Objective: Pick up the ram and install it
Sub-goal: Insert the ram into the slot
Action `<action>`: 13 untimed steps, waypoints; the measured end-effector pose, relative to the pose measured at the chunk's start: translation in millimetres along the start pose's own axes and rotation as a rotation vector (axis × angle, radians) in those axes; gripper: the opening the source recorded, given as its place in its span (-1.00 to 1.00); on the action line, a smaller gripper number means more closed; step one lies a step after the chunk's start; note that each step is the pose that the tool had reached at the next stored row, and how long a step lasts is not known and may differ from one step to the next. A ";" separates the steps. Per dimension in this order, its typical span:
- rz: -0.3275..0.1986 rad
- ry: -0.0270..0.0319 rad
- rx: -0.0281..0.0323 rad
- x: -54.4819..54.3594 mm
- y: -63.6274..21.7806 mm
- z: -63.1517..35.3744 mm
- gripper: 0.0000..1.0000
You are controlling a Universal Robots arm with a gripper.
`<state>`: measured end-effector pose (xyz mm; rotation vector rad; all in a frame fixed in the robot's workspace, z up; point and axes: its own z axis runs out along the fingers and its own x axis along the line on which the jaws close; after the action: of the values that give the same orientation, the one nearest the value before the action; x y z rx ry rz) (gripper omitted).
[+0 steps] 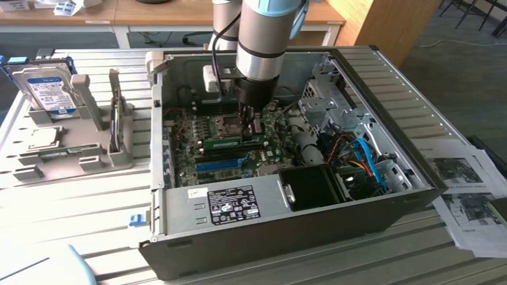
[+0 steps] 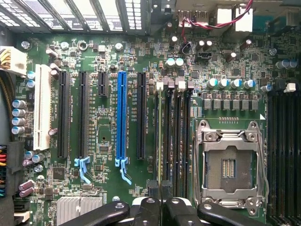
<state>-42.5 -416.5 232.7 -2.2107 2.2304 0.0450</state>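
ram [image 1: 224,143] chips too small to tell, pincer [image 2: 159,188] linkage cropped

Matt green ram [image 1: 222,143], glossy blue plastic slot [image 2: 122,113].

One camera stands back from the open computer case [image 1: 277,243], high up, looking down into it at a slant and taking in the whole case and the arm [image 1: 265,35]. The other rides the wrist inside the case, close over the motherboard [image 2: 150,56], facing straight down past the gripper [image 2: 160,189]. Both catch the blue slot [image 1: 218,164].
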 end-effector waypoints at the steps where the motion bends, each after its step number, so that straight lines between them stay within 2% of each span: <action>1: 0.000 0.0001 0.0007 0.0 0.3 0.0 -0.78; 7: 0.000 0.0000 0.0048 0.0 1.8 0.0 -0.78; 13: 0.000 0.0000 0.0052 0.1 1.5 0.0 -0.78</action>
<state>-43.9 -416.6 232.7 -2.2082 2.2278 0.0392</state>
